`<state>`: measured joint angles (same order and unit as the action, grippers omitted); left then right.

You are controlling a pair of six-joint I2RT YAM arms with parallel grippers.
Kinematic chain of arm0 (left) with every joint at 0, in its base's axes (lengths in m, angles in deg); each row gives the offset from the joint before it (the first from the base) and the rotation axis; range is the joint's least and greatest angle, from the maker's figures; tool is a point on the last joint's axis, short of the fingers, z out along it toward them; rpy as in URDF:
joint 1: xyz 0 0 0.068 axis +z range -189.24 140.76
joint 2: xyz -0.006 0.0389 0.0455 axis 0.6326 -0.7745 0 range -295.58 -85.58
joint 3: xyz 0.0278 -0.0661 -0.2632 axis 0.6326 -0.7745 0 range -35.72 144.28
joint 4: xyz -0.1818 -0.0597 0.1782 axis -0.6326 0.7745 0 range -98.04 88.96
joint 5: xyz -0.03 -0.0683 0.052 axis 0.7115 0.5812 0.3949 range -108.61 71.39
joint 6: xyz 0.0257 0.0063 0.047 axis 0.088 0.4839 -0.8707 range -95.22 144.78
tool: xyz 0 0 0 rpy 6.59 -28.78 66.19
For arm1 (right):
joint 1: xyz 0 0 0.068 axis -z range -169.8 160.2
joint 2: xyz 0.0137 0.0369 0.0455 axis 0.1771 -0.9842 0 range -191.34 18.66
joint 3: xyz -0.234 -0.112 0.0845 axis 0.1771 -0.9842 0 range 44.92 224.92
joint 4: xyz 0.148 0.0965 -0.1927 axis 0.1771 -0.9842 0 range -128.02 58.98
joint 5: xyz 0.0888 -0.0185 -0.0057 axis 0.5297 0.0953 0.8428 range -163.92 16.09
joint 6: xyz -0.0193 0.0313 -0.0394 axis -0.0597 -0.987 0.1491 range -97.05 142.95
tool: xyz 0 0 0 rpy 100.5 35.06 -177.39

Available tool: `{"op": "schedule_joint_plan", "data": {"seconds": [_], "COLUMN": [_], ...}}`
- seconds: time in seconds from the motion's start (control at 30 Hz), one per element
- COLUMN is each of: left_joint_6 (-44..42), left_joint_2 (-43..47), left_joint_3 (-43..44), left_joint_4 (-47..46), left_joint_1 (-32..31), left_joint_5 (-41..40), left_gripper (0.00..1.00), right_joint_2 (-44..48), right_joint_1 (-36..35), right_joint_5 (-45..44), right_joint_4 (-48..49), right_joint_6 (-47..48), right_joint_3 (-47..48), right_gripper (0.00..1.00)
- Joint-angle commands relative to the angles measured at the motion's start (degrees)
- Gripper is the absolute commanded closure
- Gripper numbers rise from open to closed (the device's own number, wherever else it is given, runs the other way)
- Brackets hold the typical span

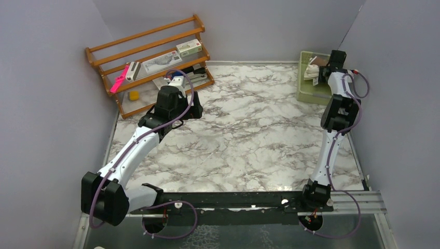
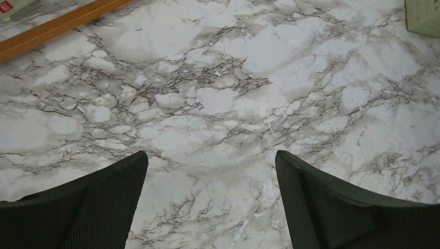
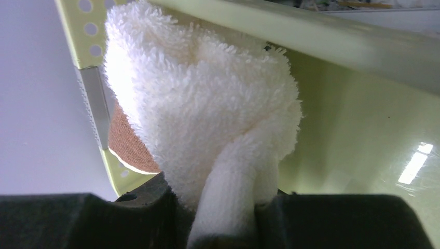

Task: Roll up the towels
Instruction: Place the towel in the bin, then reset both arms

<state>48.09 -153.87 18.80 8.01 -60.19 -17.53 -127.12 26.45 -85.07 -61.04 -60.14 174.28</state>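
The cream towel (image 3: 207,109) is bunched inside the pale green basket (image 3: 363,140), and my right gripper (image 3: 228,207) is shut on a fold of it. From above, the right gripper (image 1: 326,70) reaches into the basket (image 1: 306,91) at the back right, with the cream towel (image 1: 312,69) beside it. A patch of the brown towel (image 3: 129,142) shows behind the cream one. My left gripper (image 2: 211,176) is open and empty, hovering over bare marble; from above the left gripper (image 1: 193,108) is at the back left, near the rack.
A wooden rack (image 1: 150,62) with small items stands at the back left; its base rail (image 2: 62,23) shows in the left wrist view. The basket corner (image 2: 423,15) shows there too. Grey walls close in the marble table (image 1: 249,135).
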Motion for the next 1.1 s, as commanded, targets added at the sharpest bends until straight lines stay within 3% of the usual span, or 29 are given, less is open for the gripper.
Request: {"op": "schedule_joint_plan", "data": {"seconds": [0.0,0.2,0.23,0.3,0.33,1.07], "left_joint_6": [0.33,-0.08,-0.17,-0.28,-0.29,-0.02], "left_joint_2": [-0.44,-0.23,-0.10,0.15,0.29,5.18], "left_joint_3": [0.63,0.75,0.83,0.96,1.02,1.45], "left_joint_4": [0.29,0.94,1.07,1.23,1.30,2.33], "left_joint_1": [0.47,0.60,0.56,0.57,0.60,0.59], "left_joint_5": [1.07,0.96,0.94,0.92,0.93,4.81], "left_gripper": [0.04,0.04,0.04,0.04,0.04,0.04], "right_joint_2": [-2.16,-1.53,-1.20,-0.19,0.58,16.84], "right_joint_1": [0.45,0.36,0.35,0.28,0.27,0.23], "right_joint_5": [0.19,2.81,2.95,2.87,2.67,3.91], "right_joint_4": [6.91,7.79,7.47,6.75,6.59,-1.68], "right_joint_6": [3.97,4.36,4.31,4.41,4.50,3.70], "right_joint_3": [0.39,-0.82,-0.98,-1.35,-1.85,-16.71], "right_gripper": [0.92,0.60,0.51,0.17,0.07,0.02]}}
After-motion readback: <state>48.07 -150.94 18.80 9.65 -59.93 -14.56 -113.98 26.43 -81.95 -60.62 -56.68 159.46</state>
